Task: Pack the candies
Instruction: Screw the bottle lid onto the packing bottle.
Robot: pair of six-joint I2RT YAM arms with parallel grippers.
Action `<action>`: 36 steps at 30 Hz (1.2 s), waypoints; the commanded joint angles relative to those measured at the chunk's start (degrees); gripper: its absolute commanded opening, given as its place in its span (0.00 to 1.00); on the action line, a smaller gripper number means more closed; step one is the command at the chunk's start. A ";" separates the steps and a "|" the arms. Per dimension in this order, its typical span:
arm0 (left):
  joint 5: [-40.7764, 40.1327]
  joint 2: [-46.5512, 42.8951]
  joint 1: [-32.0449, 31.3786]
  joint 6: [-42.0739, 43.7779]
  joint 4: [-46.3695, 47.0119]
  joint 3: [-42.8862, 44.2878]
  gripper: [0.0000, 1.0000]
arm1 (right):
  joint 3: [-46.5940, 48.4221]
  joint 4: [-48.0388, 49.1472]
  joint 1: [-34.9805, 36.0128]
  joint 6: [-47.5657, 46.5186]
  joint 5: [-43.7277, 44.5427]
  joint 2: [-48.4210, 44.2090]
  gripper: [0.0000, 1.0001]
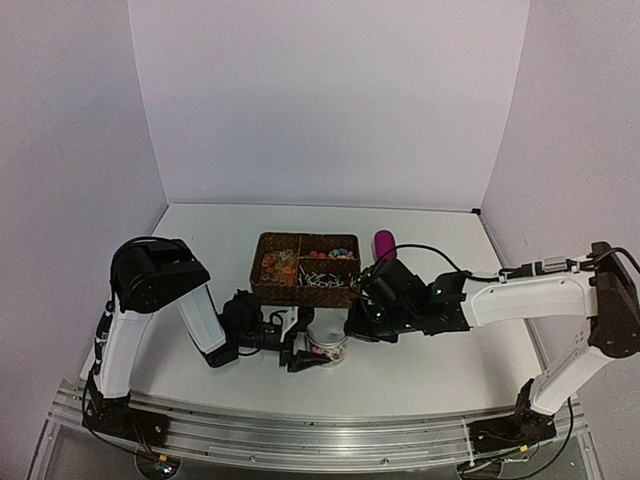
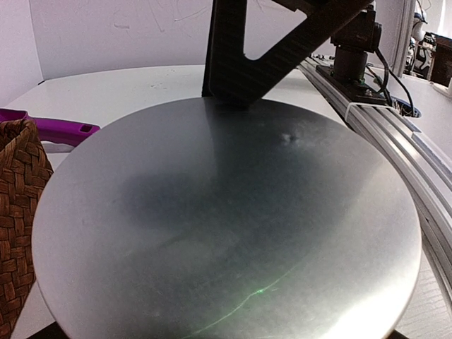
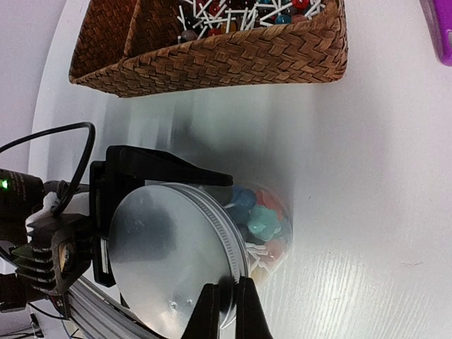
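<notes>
A clear jar (image 3: 272, 226) with coloured candies (image 3: 256, 217) inside stands tilted on the table, a silver lid (image 3: 169, 258) on its mouth. My right gripper (image 3: 227, 305) is shut, empty, at the lid's rim. My left gripper (image 1: 298, 348) grips the jar body, one black finger (image 3: 166, 169) showing beside the lid. The lid (image 2: 226, 226) fills the left wrist view and hides the left fingers. More candies (image 1: 283, 265) lie in the wicker basket (image 1: 268, 290). In the top view the right gripper (image 1: 352, 330) is over the jar (image 1: 328, 350).
The magenta scoop (image 1: 384, 243) lies at the basket's right end; its handle (image 2: 49, 131) shows in the left wrist view beside the basket (image 2: 18, 212). White-stick sweets (image 3: 226, 10) fill the basket's right compartment. The aluminium rail (image 2: 395, 134) runs along the near table edge.
</notes>
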 commanded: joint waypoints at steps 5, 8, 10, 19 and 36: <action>-6.34 -1.06 1.81 -2.33 -5.38 0.92 0.77 | -1.45 -0.49 7.94 9.22 -9.94 3.77 0.01; -5.80 -1.05 1.81 -2.43 -5.17 1.03 0.77 | -1.79 0.08 9.88 12.37 -9.98 3.83 0.01; -5.56 -0.99 1.81 -2.45 -5.06 1.01 0.77 | -2.19 1.06 11.05 14.27 -10.26 3.94 0.02; -5.27 -1.05 1.76 -2.45 -5.19 0.81 0.77 | -2.74 1.59 14.92 20.61 -10.29 3.63 0.09; 1.70 -2.06 1.81 0.08 -4.58 -0.97 0.77 | 2.74 -4.76 10.47 11.99 -7.56 -4.80 0.55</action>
